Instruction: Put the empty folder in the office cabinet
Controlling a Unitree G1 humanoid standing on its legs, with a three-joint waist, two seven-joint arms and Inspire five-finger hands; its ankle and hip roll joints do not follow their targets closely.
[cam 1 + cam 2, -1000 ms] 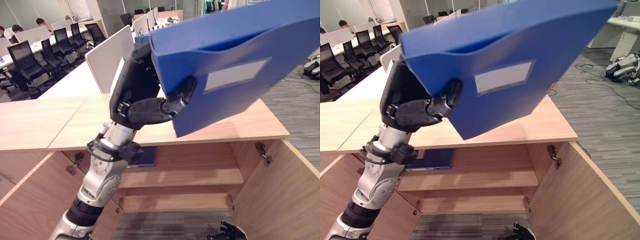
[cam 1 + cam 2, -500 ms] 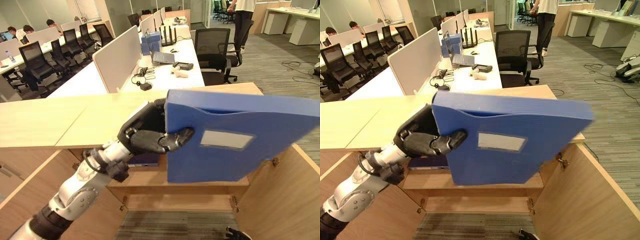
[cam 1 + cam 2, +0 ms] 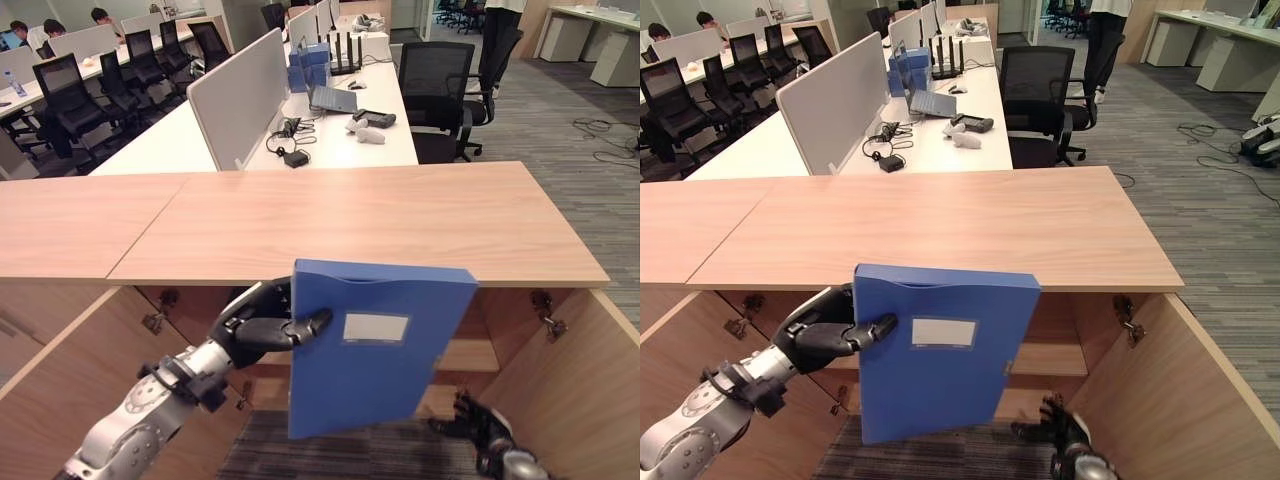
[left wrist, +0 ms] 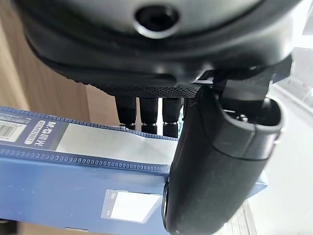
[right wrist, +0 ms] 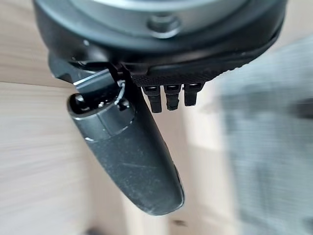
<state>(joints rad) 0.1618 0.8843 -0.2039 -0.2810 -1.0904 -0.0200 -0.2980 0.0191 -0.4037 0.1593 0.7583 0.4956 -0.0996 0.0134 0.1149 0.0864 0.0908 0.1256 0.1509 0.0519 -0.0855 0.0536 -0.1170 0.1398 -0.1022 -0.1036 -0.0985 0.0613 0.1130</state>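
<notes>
Lowered from up near the head camera, the blue box folder (image 3: 375, 345) now hangs upright in front of the open office cabinet (image 3: 350, 225), below its wooden top, pinched at one edge by the left hand (image 3: 262, 322). The right hand (image 3: 1065, 432) hangs low, fingers relaxed and empty. Carrying is under way; next the right hand must come up to the folder's free edge.

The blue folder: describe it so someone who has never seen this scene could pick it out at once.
Start at the long wooden cabinet with its doors open in front of the office desks. Just below its front edge, the left hand grips the blue folder by one edge, holding it upright in front of the shelves. It is the large blue box-style file with a pale blank label on its face.
</notes>
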